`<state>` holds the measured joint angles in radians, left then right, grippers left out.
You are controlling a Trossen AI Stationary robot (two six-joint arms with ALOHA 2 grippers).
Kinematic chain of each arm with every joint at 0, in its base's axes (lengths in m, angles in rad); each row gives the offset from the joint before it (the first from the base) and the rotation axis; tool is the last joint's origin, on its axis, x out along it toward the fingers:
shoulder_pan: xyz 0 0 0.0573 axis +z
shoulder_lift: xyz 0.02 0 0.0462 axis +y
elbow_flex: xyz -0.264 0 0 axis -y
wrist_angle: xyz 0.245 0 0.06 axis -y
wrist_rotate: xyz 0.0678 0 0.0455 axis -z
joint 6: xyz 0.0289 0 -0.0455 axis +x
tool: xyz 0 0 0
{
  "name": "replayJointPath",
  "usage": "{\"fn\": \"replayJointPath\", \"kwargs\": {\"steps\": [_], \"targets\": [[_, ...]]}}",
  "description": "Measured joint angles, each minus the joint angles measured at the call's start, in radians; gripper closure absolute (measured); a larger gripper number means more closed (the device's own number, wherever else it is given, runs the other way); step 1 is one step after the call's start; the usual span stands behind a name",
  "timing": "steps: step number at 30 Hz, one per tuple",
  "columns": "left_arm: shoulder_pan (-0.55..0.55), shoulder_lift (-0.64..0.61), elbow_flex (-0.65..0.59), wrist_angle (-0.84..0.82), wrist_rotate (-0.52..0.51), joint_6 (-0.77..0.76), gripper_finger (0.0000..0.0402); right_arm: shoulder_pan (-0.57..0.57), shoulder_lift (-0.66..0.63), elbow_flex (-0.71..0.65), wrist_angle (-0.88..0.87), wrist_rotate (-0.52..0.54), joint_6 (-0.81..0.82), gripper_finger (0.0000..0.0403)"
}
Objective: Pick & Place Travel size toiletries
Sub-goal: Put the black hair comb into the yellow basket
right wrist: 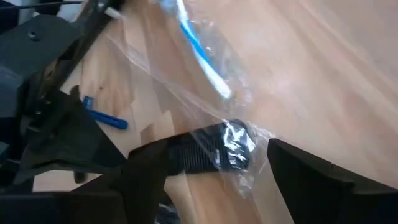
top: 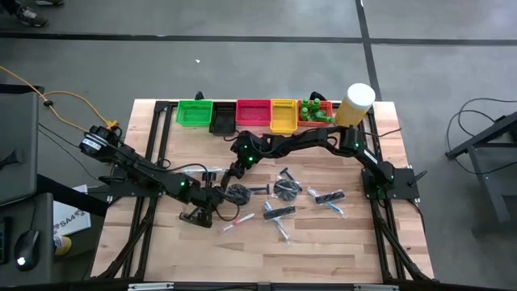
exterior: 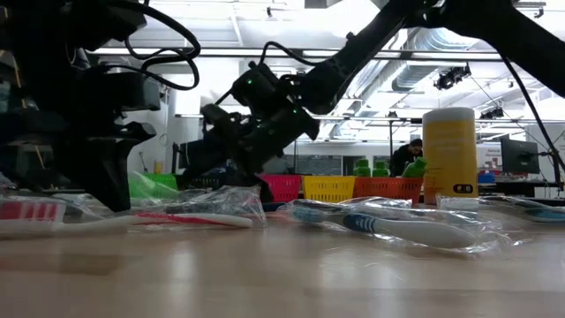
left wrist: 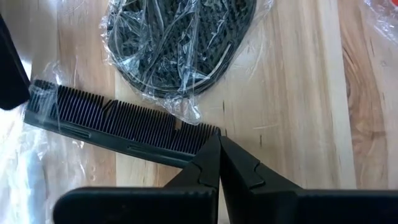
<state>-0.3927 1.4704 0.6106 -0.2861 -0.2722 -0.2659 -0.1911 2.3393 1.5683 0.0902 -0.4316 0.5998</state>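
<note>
A black comb [left wrist: 118, 124] in clear wrap lies flat on the wooden table, next to a dark round disc [left wrist: 180, 43] that is also wrapped. My left gripper [left wrist: 217, 142] is shut, with its tips at one end of the comb. My right gripper [right wrist: 230, 177] is open and hovers over the comb's other end [right wrist: 211, 154], one finger on each side. In the high view both grippers, left [top: 214, 196] and right [top: 236, 168], are left of the table's middle. A wrapped blue toothbrush [right wrist: 199, 43] lies just beyond. My left gripper's shut fingertips [left wrist: 211, 149] rest against the comb's end [left wrist: 202, 134], coming down from above. The comb lies flat. Whether a bit of its wrap is caught between the tips, I cannot tell.
Coloured bins [top: 242, 115] line the far edge; the orange one holds green bottles [top: 315, 111]. A pale-yellow cylinder [top: 355, 105] stands at their right end. More wrapped toothbrushes and discs [top: 287, 190] lie scattered mid-table. A strip along the near edge of the table [top: 266, 255] is bare wood.
</note>
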Motion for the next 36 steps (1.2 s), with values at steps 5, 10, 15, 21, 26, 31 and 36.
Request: {"fn": "replayJointPath", "kwargs": {"steps": [5,10,15,21,26,31,36], "targets": [[0.0,0.0,0.0,0.001,0.0,0.0,0.0401,0.023,0.002,0.001,-0.005,-0.032,-0.002,0.0132],[0.0,0.0,0.0,0.001,0.0,0.0,0.0401,0.042,0.002,0.0,-0.005,-0.064,-0.011,0.0133],[0.0,0.0,0.0,0.001,0.0,-0.002,0.0401,0.049,0.003,-0.001,0.0,-0.026,-0.023,0.0153],[0.0,0.0,0.0,0.001,0.003,-0.004,0.0401,0.049,0.006,-0.001,0.034,0.036,-0.017,0.0191],[-0.001,0.001,-0.001,-0.001,0.017,-0.011,0.0401,0.057,0.007,-0.002,0.053,0.108,-0.003,0.0213],[0.0,0.001,-0.001,-0.001,0.016,-0.01,0.0401,0.069,0.009,-0.003,0.063,0.142,-0.051,0.0244],[0.0,0.001,-0.001,-0.001,0.016,-0.01,0.0401,0.069,0.01,-0.004,0.076,0.144,-0.07,0.0303]]}}
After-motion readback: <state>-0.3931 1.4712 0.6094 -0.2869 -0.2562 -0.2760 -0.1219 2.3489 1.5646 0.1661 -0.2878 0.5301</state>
